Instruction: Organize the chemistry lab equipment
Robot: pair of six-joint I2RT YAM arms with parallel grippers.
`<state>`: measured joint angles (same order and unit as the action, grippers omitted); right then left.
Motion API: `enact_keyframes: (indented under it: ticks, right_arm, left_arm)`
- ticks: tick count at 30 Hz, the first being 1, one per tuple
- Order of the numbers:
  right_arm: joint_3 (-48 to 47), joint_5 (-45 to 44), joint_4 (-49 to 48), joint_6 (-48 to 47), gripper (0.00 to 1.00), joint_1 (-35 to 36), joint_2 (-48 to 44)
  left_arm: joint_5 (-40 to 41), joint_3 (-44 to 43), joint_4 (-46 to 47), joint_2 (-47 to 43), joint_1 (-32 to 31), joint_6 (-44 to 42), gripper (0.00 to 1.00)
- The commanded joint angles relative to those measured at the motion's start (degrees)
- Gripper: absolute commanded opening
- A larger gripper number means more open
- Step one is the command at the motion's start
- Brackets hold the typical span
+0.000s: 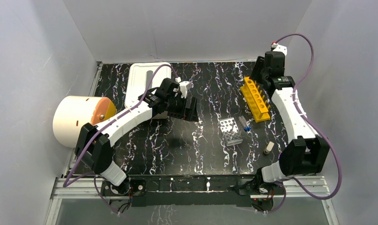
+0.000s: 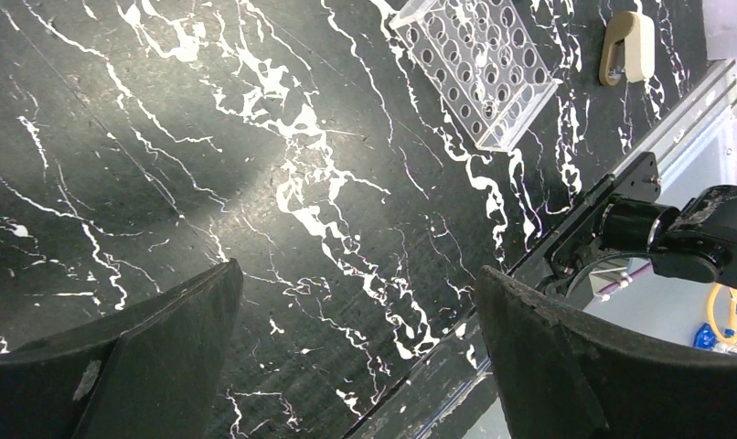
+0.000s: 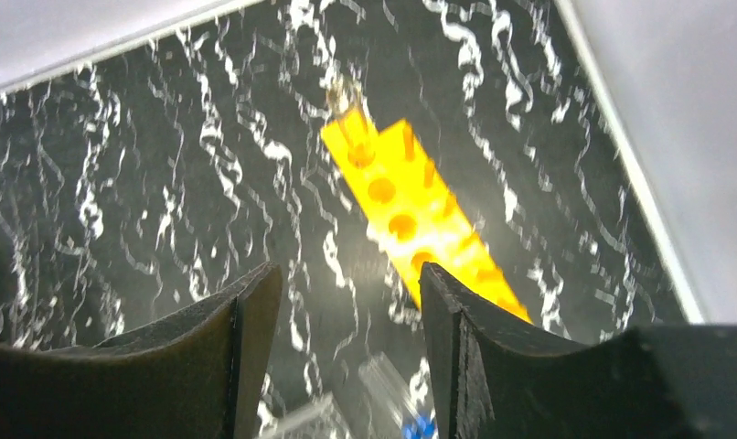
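The yellow holed tube rack lies at the back right and also shows in the right wrist view. My right gripper hovers over its far end, open and empty. The silver perforated rack lies mid-table, with a blue-capped vial just to its right. The vial shows blurred at the bottom of the right wrist view. My left gripper is open and empty above bare table left of centre. The perforated rack is a short way ahead of it. No beaker, rods or tongs show.
A big cream cylinder with an orange end lies at the left edge. A white tray sits at the back left, partly behind my left arm. A small beige piece lies near the right arm and shows in the left wrist view.
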<state>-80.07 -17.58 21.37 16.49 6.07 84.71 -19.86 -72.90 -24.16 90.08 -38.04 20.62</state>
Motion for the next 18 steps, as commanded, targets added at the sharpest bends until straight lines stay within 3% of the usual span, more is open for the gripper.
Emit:
enact_keyframes:
  ticks: [1, 9, 18]
  right_arm:
    - [3.0, 4.0, 13.3, 4.0, 0.64, 0.0, -6.1]
    - [13.7, 6.0, 18.1, 3.7, 0.64, 1.6, -11.6]
    - [23.0, 3.0, 13.2, 6.0, 0.43, 8.2, -4.8]
  left_arm:
    - [2.2, -2.0, -1.2, -3.2, 0.3, -1.4, 0.98]
    - [0.7, -1.8, -1.6, -2.2, 0.3, -1.4, 0.98]
    - [0.2, -2.1, -2.1, -1.7, 0.2, -0.6, 0.98]
